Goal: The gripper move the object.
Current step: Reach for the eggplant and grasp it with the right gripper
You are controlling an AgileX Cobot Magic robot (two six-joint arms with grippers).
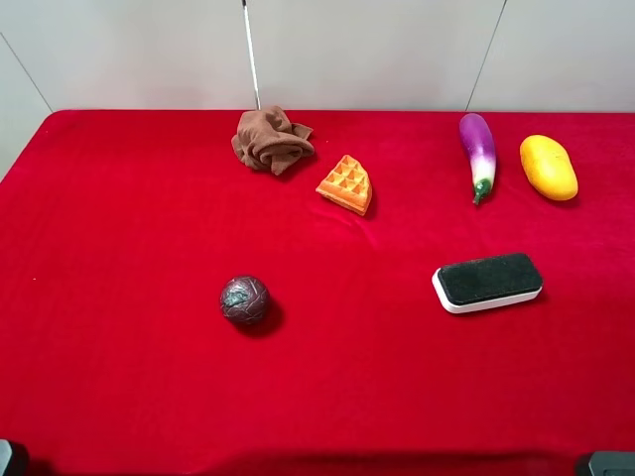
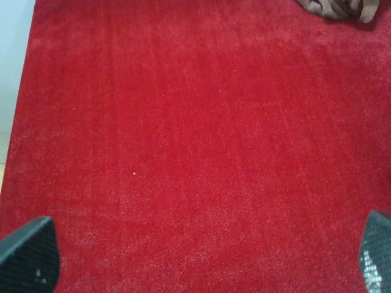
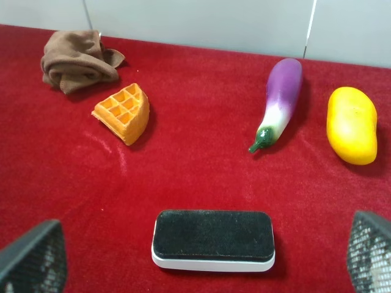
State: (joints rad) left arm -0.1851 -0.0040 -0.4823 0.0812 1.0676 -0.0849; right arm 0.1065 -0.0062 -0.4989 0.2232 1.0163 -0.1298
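Note:
The purple eggplant [image 1: 477, 149] lies on the red table at the far right, its green stem tip pointing toward the front. It also shows in the right wrist view [image 3: 280, 101], well beyond the fingertips. My right gripper [image 3: 203, 256] is open and empty, its black fingers [image 3: 33, 259] wide apart at the table's front right. My left gripper [image 2: 201, 256] is open and empty over bare red cloth at the front left, far from the eggplant. In the high view only dark bits of the arms show at the bottom corners.
A yellow mango [image 1: 549, 167] lies just right of the eggplant. A black-and-white eraser block [image 1: 487, 282] sits between my right gripper and the eggplant. An orange waffle piece [image 1: 345, 184], a crumpled brown cloth [image 1: 272, 140] and a dark ball [image 1: 245, 299] lie further left.

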